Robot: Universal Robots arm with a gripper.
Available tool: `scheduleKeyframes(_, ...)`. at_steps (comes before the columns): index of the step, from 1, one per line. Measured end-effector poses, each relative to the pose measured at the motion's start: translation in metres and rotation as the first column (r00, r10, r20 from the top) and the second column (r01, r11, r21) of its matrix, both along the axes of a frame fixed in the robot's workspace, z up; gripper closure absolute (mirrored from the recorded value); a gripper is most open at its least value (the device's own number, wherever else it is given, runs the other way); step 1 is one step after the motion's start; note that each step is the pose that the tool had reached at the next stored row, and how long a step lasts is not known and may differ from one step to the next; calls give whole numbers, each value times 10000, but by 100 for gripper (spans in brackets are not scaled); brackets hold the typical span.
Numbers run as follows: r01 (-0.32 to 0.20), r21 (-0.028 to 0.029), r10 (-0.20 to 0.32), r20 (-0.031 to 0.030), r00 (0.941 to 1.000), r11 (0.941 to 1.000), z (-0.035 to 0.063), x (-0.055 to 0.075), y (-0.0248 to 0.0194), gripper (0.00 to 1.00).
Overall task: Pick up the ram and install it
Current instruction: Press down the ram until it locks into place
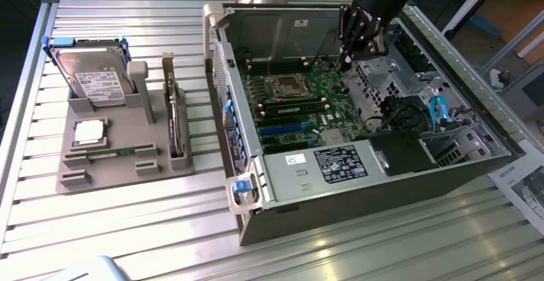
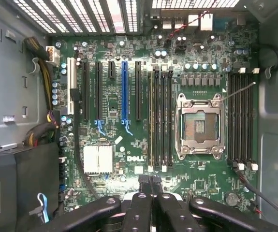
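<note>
Gripper [image 2: 151, 180] fingers [image 2: 139, 203] pressed together, nothing held, above the motherboard [image 2: 114, 104] inside the open computer case [image 1: 289, 176]. Exterior view, its left to right: grey holder [image 1: 136, 125] on the bench [image 1: 127, 230]. Ram [image 1: 114, 151] lies in the slot along the holder's near edge. It is a long, narrow green strip, just in front of the silver chip [image 1: 91, 132]. Case with gripper over its far end, well apart from ram.

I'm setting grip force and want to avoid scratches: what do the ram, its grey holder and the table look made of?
The ram: thin green board, apparently matte fibreglass circuit laminate. The holder: uniform matte grey with blocky shapes, probably plastic. The table: silvery ribbed slats catching light, likely aluminium profile.
</note>
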State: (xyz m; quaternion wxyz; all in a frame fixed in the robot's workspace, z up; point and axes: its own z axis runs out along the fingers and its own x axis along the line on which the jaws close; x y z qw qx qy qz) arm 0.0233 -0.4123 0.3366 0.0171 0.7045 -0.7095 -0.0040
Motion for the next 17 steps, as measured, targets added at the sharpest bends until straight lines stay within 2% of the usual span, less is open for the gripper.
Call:
scheduleKeyframes(6, 0, 0, 0, 0, 10000, 10000, -114, 0, 0, 90)
scheduleKeyframes(17, 0, 0, 0, 0, 10000, 10000, -408, 1, 0, 90)
